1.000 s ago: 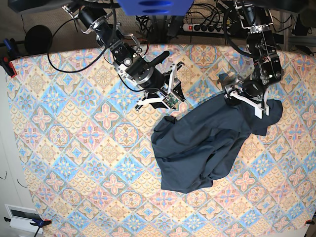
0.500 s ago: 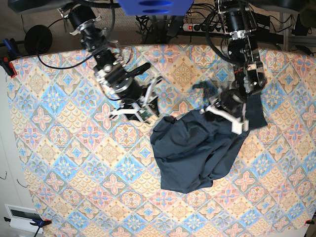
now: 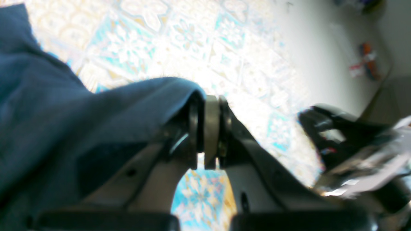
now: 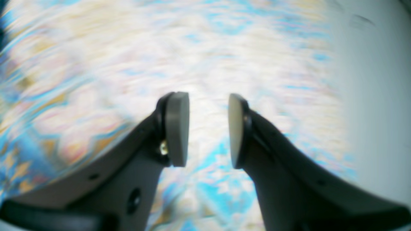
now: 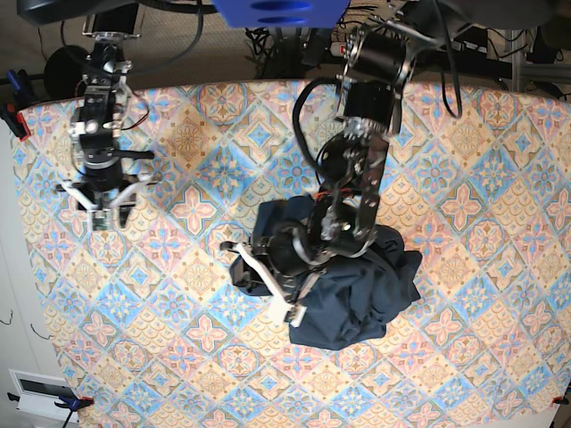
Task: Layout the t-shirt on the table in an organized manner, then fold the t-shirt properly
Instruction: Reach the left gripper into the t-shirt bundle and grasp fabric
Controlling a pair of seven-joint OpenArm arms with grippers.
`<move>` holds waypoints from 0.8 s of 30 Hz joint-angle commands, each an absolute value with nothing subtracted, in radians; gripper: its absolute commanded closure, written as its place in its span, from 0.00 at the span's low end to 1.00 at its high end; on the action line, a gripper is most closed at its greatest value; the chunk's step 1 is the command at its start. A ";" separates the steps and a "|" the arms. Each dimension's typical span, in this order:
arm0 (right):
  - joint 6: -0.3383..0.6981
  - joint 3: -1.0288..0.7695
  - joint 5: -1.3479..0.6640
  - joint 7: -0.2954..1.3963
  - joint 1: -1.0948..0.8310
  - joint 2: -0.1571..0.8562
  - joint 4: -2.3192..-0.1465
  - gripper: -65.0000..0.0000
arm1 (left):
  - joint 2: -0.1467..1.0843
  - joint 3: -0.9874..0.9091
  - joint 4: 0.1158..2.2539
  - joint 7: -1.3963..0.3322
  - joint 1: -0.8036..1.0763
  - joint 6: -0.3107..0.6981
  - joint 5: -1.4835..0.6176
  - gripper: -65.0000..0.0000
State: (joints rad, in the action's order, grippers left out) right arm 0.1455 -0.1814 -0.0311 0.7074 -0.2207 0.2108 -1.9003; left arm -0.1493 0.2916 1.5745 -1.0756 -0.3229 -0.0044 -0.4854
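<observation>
The t-shirt (image 5: 352, 285), earlier spread slantwise, is now bunched mid-table (image 5: 464, 374) with no clear long axis. The left gripper (image 3: 205, 131), having swept across it, pinches a fold of navy cloth. Farther off, the right gripper (image 4: 208, 128) has retreated to the table's left side, parted and empty.

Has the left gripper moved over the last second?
Yes. In the base view the left gripper, shut on the t-shirt, has swung from the table's right side toward its centre, dragging cloth along.
</observation>
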 commanded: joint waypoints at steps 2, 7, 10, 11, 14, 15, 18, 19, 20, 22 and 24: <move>0.147 -0.236 -0.036 0.679 -0.209 0.219 -1.923 0.70 | -0.157 0.305 1.572 -1.030 -0.395 -0.001 -0.498 1.00; 0.147 -0.280 -0.039 0.679 -0.209 0.219 -1.923 0.70 | -0.157 0.430 1.567 -1.036 -0.479 0.074 -0.490 1.00; 0.147 -0.280 -0.097 0.679 -0.209 0.219 -1.923 0.70 | -0.157 0.472 1.567 -1.121 -0.493 0.174 -0.490 1.00; 0.147 -0.278 -0.122 0.679 -0.209 0.219 -1.923 0.70 | -0.157 0.472 1.569 -1.139 -0.493 0.199 -0.490 1.00; 0.147 -0.278 -0.180 0.679 -0.205 0.217 -1.922 0.70 | -0.157 0.473 1.572 -1.185 -0.499 0.245 -0.490 1.00; 0.147 -0.275 -0.191 0.679 -0.205 0.217 -1.922 0.70 | -0.157 0.473 1.573 -1.191 -0.498 0.248 -0.492 1.00; 0.147 -0.222 -0.217 0.679 -0.205 0.217 -1.920 0.70 | -0.111 0.467 1.575 -1.193 -0.492 0.243 -0.492 0.95; 0.147 -0.199 -0.223 0.679 -0.206 0.217 -1.920 0.70 | -0.088 0.466 1.575 -1.188 -0.492 0.243 -0.493 0.94; 0.147 -0.171 -0.225 0.679 -0.206 0.217 -1.920 0.70 | -0.059 0.458 1.575 -1.187 -0.492 0.242 -0.493 0.94; 0.147 -0.122 -0.231 0.679 -0.206 0.217 -1.920 0.70 | -0.015 0.414 1.575 -1.187 -0.492 0.248 -0.501 0.93; 0.147 -0.067 -0.229 0.679 -0.208 0.217 -1.922 0.70 | 0.025 0.351 1.575 -1.187 -0.486 0.249 -0.503 0.94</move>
